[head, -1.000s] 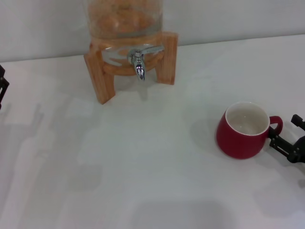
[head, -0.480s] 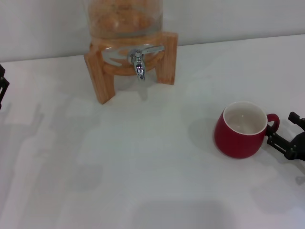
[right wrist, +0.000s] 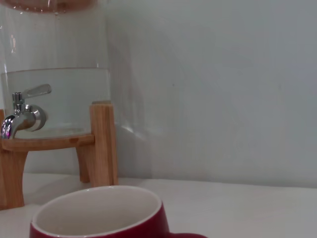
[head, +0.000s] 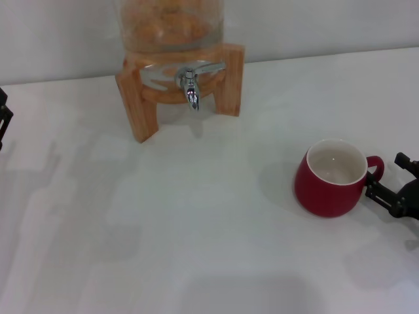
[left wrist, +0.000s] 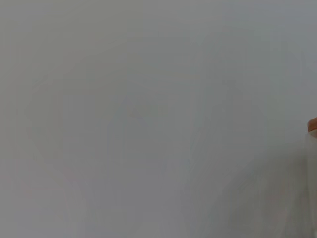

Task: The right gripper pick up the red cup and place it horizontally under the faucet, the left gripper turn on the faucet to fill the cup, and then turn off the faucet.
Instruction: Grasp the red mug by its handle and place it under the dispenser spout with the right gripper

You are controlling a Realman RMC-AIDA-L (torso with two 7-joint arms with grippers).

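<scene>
Scene: As the robot looked down from its head camera, a white surface (head: 216,222) carried a red cup (head: 329,178) on the robot's right and a dispenser at the back.
Right hand: the right hand (head: 393,183) sat at the right edge, its black fingers spread open on either side of the cup's loop handle (head: 377,168), seemingly just touching it but not yet closed.
Left hand: only a dark sliver of the left hand (head: 3,118) showed at the far left edge, parked; whether it was open or closed could not be told.
Cup position: upright on the surface, well apart from the faucet (head: 190,85), mouth up and empty.
Step in hand: grasping the cup. It seemed best to centre the fingers on the handle, close firmly, and lift straight so the rounded body would not swing.
Cup material: glossy dark-red glaze outside, white inside, rounded belly; probably slippery.
Faucet: small shiny chrome spout with a flat lever.
Dispenser: clear glass jar (head: 169,23) held in a pale wooden stand (head: 141,98) with square legs.
</scene>
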